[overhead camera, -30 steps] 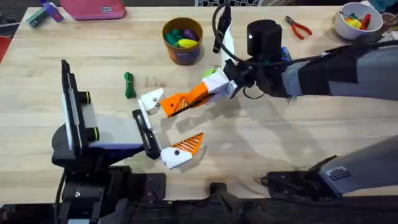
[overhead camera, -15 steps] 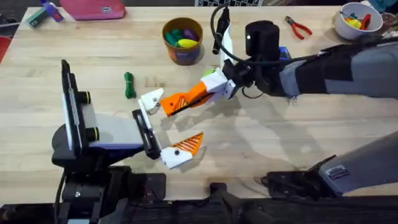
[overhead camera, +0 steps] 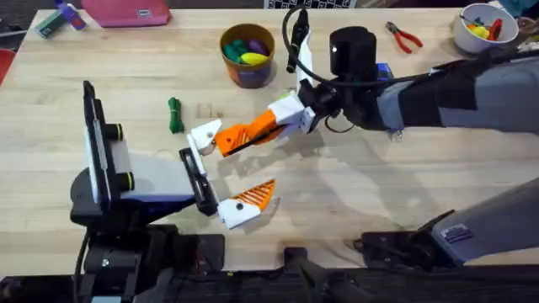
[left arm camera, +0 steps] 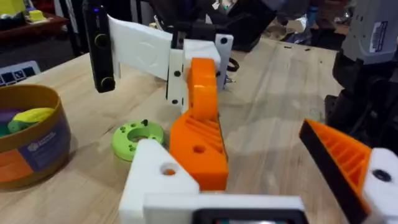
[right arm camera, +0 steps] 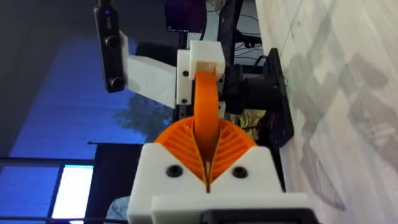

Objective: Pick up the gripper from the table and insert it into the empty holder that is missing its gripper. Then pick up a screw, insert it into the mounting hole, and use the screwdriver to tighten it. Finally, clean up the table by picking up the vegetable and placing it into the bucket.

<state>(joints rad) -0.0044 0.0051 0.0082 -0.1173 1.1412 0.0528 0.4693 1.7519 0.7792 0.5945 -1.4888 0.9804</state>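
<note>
- Reaching across from the right, the right claw (overhead camera: 240,137) is clenched on the gripper (overhead camera: 229,143), the small orange wedge, whose tip sits at the holder (overhead camera: 205,135), the bare white mount of the left arm.
- In the right wrist view the wedge (right arm camera: 206,112) stands edge-on between the closed orange pads (right arm camera: 233,142); its far end meets the white mount (right arm camera: 205,59), and whether it is seated there is hard to make out.
- In the left wrist view the wedge is in plain view beside the white mount.
- The left claw (overhead camera: 226,172) is released: its bare mount is up by the right claw, and its other finger (overhead camera: 248,202), still carrying an orange tip, lies well apart toward the counter's near edge.
- The vegetable (overhead camera: 174,115) lies on the counter (overhead camera: 370,185) just beyond the left arm, near the holder but not touching it.
- The bucket (overhead camera: 247,54) stands near the far edge with coloured toys inside.
- A bright-green disc (left arm camera: 138,135) lies between the bucket (left arm camera: 28,146) and the claws; overhead it is hidden by the right arm.
- Something blue (overhead camera: 384,71) peeks past the right arm, too covered to identify.
- Red-handled pliers (overhead camera: 404,37) and a white bowl (overhead camera: 482,29) sit at the far right.
- Open counter lies below the right arm.
</note>
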